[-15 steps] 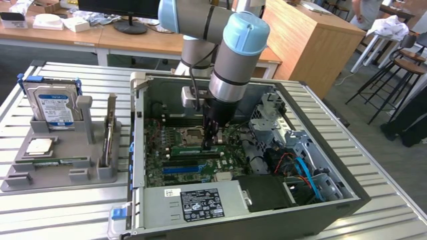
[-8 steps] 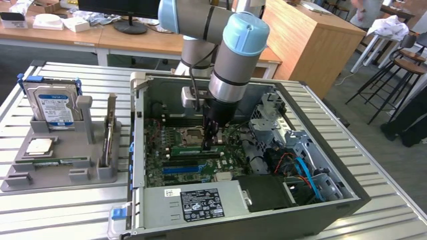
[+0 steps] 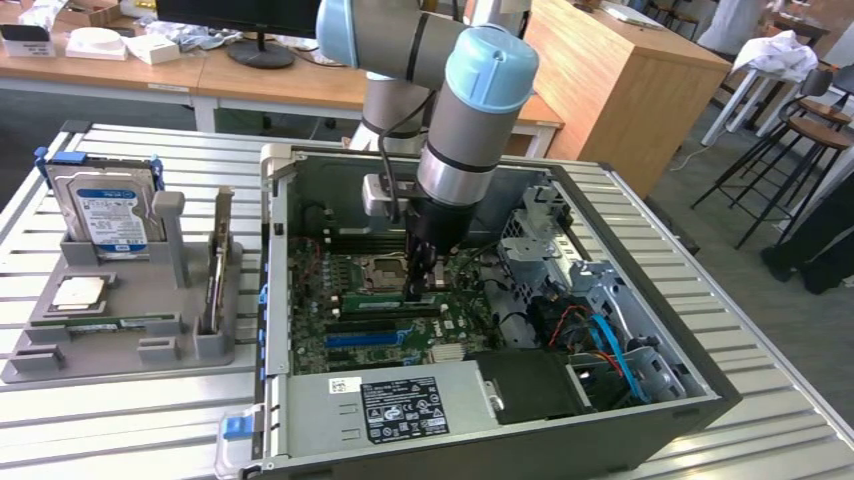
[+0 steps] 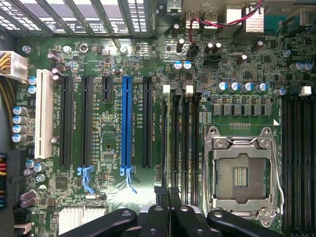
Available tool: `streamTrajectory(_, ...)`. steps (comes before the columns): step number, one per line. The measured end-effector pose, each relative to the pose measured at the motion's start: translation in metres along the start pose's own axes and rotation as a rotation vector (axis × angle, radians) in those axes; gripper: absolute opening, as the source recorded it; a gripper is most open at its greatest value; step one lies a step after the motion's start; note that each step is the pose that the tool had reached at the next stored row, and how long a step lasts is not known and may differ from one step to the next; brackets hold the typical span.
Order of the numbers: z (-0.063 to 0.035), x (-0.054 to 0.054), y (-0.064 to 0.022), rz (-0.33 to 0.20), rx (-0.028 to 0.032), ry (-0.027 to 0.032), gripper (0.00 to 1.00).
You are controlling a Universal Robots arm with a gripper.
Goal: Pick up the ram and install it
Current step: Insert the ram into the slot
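I keep the tool (image 3: 424, 288) down inside the open computer case (image 3: 707, 402), which stands on the slatted metal counter (image 3: 134, 430). Its fingers are clenched, the tips almost meeting. Through the wrist camera they sit right over the black memory slots (image 4: 190, 140), beside the open processor socket (image 4: 242, 173).

Little of the writing is readable. The power supply's label (image 3: 403, 408) is a black panel of fine white print and symbols with a white sticker beside it, and I cannot read either. The hard drive (image 3: 110, 215), upright in the grey tray (image 3: 40, 365) at the exterior view's left, has a blue-and-white label whose brand I cannot make out. White lettering runs along the blue expansion slot (image 4: 126, 123) and its black neighbours, too fine to read.

The ram (image 3: 384, 301) appears as a narrow green strip along the memory slots, directly under the tool's tips. I cannot tell whether the tips pinch it or only bear on its edge. A square silver processor chip (image 3: 78, 291) lies flat in the tray, well apart from the tool.
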State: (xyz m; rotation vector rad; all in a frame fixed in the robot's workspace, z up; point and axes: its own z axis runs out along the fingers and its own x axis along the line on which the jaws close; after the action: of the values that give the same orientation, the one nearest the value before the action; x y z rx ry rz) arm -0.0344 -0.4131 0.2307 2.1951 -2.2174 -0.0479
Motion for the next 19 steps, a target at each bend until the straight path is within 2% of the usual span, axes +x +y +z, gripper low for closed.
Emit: streamTrajectory(19, 0.0008, 0.0, -0.0002, 0.0, 0.0, -0.0002, 0.11)
